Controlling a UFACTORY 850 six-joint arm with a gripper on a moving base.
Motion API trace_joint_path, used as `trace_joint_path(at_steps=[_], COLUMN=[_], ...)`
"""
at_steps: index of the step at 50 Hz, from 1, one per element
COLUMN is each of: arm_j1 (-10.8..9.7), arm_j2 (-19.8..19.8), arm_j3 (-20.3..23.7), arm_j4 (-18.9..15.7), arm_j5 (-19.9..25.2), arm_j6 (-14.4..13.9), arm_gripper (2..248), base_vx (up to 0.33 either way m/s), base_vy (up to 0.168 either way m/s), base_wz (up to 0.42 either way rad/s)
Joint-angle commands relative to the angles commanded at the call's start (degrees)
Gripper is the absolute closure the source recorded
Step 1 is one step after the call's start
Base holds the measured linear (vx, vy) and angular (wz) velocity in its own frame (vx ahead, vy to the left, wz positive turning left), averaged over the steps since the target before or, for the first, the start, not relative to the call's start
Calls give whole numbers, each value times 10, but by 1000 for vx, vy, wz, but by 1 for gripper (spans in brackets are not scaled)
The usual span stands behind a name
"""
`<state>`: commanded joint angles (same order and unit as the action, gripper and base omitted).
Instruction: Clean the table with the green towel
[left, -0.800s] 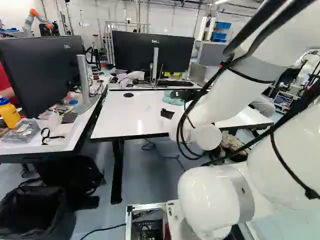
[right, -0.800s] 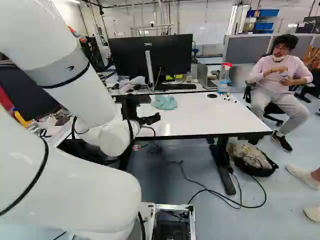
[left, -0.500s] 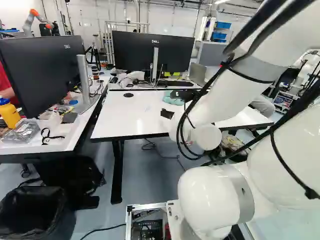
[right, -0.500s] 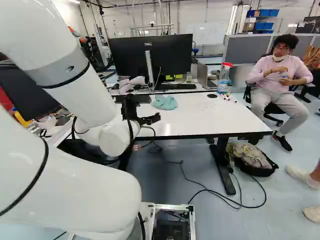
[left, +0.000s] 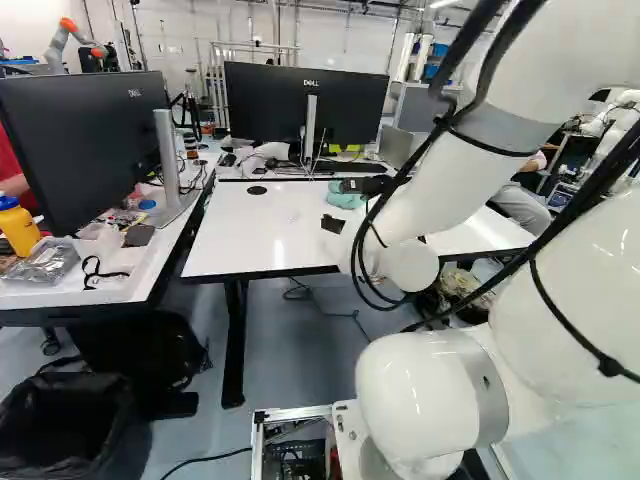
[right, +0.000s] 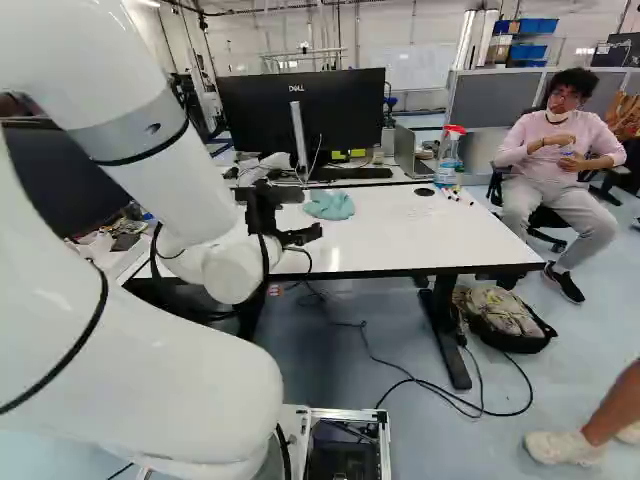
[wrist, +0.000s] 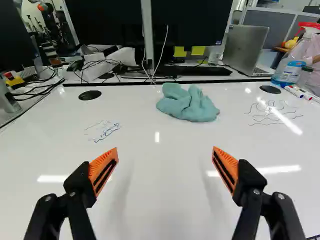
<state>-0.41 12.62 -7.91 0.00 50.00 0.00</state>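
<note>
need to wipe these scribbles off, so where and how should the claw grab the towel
I'd grip the towel by its bunched middle, coming down from above and from the claw's near side. It lies crumpled in a heap, so its raised folds should give the open fingers cloth to pinch, and the monitor stands beyond its far side.

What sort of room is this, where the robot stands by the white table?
Probably a robotics lab. Besides the arm by the white table, an orange and white arm stands at the far left of the left base view and another robot at its right; a monitor stands behind the table.
</note>
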Motion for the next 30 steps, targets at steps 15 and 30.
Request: trace_joint_path(at_steps=[15, 30], arm_j1=[-15, -34], arm_j2=[-27, -47], arm_j3=[-33, -73], arm_j4=[0, 0], arm_j5=[0, 0], arm_j6=[0, 0], arm_gripper=[3, 3], base_vx=[0, 0], base_vy=[0, 0], base_wz=[0, 0])
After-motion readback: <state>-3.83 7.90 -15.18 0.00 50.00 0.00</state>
